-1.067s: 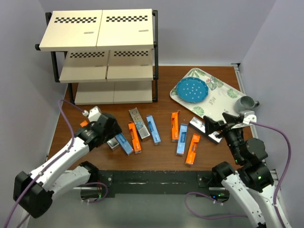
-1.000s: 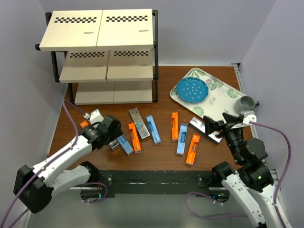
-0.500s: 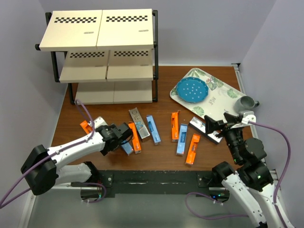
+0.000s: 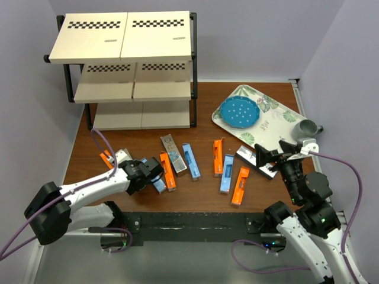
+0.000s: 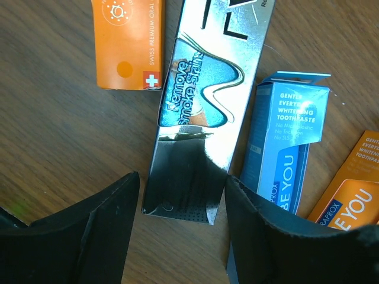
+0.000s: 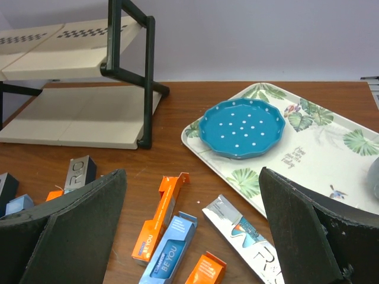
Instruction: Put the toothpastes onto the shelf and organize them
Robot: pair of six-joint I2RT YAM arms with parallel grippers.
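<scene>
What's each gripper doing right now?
Left gripper: jaws open, straddling silver toothpaste carton, not clamped yet.
Right gripper: jaws open, empty.

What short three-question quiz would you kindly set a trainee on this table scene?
1. True or false: the blue plate sits on the floral tray.
2. The carton between the left gripper's fingers is: A orange, B silver, C light blue.
3. Which gripper stands wide open, gripping nothing?
Key: 1 true; 2 B; 3 the right gripper.
</scene>
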